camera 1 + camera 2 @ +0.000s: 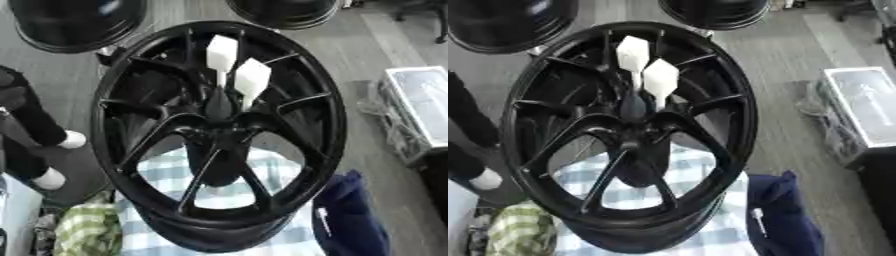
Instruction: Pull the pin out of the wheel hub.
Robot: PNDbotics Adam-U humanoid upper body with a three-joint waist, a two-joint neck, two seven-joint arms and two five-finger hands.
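The black wheel hub [219, 135] fills the middle, its spokes leaving wide gaps a hand could pass through. Two white-headed pins [236, 72] stand up from the centre, close together, open above. Other black rims [74, 22] crowd the far side; a clear box [864, 107] flanks the right.

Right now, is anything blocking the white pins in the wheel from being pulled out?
Nothing visible covers them. Both white pins stick up from the hub of the black wheel with open space above. Neither robot hand is in view.
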